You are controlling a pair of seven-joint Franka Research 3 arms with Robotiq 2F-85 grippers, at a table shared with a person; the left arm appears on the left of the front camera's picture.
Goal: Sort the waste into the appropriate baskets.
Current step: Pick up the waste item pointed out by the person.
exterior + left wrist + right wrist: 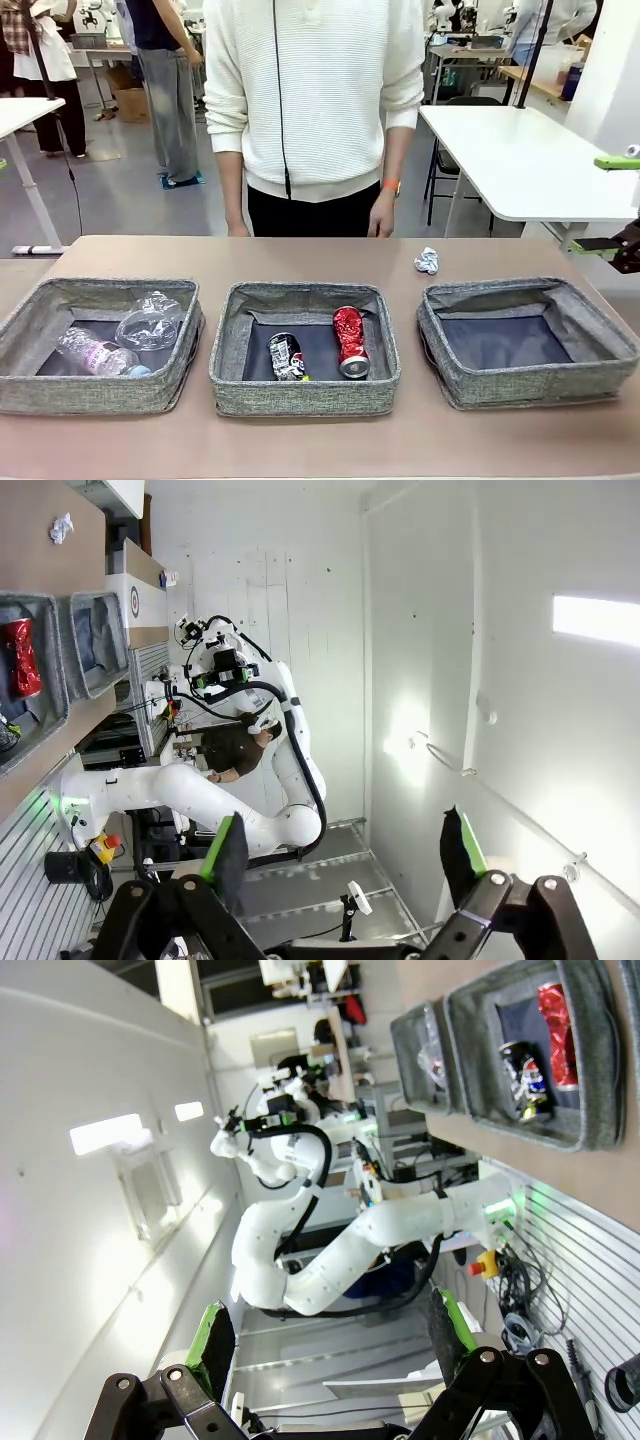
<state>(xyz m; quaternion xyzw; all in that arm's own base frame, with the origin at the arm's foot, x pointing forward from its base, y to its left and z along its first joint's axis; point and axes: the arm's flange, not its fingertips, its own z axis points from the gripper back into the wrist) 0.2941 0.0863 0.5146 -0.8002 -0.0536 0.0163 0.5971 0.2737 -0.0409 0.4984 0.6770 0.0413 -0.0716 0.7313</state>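
Baskets: we count three grey woven bins in a row along the near edge of the desk (320, 250) — left basket (40, 375), middle basket (300, 398), right basket (500, 385).
Left basket: we see two items, one clear plastic bottle (95, 353) lying flat and one clear plastic cup (150, 320) just behind it.
Middle basket: two cans, one crushed dark can (287, 357) and one crushed red can (351, 341), side by side and slightly apart.
Right basket: we see its dark bottom bare.
Paper: one crumpled white paper ball (427, 261) lies on the desk behind the right basket, outside every bin.
Hands: we count two; left hand (345, 855) is spread and holds nothing, right hand (330, 1340) likewise, both off the desk.
Person: one stands at the far edge, arms down.
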